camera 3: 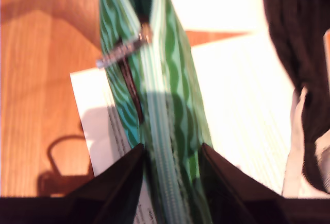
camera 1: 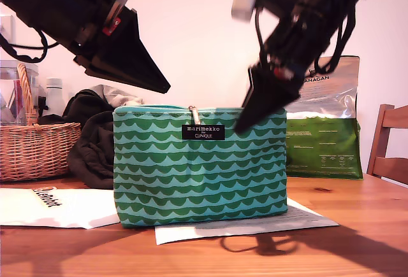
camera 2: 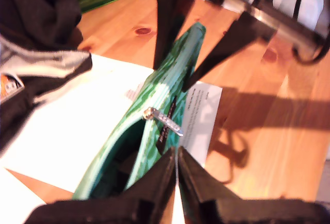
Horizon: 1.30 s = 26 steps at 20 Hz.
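Spanning the exterior view, a wooden table (camera 1: 357,226) carries a green wave-patterned pouch (camera 1: 201,175) standing upright at its middle on a white sheet of paper (camera 1: 306,216). My second gripper (camera 1: 245,124) comes down from the exterior view's upper right, its jaws spread astride the zipped end of the pouch's top edge, one finger close on either side. My first gripper (camera 1: 164,88) hangs just above the other, unzipped end, fingers pressed together on nothing and clear of the fabric. Behind the pouch a green printed bag (camera 1: 325,137) stands at the exterior view's right, a wicker basket (camera 1: 35,149) at its left, and dark clothes (camera 1: 95,143) are heaped between basket and pouch. The metal zipper pull (camera 1: 194,116) sits about midway along the top edge, above a black label (camera 1: 203,132).
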Available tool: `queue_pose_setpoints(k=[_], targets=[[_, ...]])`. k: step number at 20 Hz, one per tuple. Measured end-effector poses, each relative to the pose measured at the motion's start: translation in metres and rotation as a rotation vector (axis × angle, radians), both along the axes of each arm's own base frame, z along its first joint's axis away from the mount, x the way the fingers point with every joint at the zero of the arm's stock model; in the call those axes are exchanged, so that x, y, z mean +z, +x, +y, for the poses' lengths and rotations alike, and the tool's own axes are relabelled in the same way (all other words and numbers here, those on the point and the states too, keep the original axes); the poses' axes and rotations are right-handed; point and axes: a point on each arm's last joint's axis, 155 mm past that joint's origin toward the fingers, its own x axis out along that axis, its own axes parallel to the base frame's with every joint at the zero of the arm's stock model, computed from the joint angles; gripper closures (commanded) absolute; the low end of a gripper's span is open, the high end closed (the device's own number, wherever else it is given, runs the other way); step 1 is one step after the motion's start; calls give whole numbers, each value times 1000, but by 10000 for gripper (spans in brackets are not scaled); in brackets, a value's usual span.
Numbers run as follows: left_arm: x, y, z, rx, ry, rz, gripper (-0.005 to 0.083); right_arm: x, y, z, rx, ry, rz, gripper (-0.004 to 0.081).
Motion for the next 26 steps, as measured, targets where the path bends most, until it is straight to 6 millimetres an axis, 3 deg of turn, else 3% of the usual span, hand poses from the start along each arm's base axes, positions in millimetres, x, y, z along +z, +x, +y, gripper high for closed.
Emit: queue_pose_setpoints(k=[2,3,6,9,12,14,18,23,26], targets=[[-2,-5,-3,15,-13,47,782,0,0,0,0,-1,1,662],[-2,-8,-6,17,-21,65,778,0,0,0,0,-1,1,674],[-4,-19,-17,55,-72,174,605,0,0,0,0,-1,1,684],[-6,-21,-27,93,-112,237,624,0,0,0,0,-1,2,684],[4,-13,-35,126,-229,224,714,0,-1,0,0,-2,2,684],[-7,-15,-32,153,-276,241,803,0,-1,0,0,-2,2,684],[-25,-22,-24,222,-404,298,797,0,-1,0,0,-2,3,684],[-5,-11,-23,261,-552,243,797,0,-1,0,0,-1,2,684],[-15,-3,-29,275,-578,262,797,0,-1,1,-2,0,4,716]])
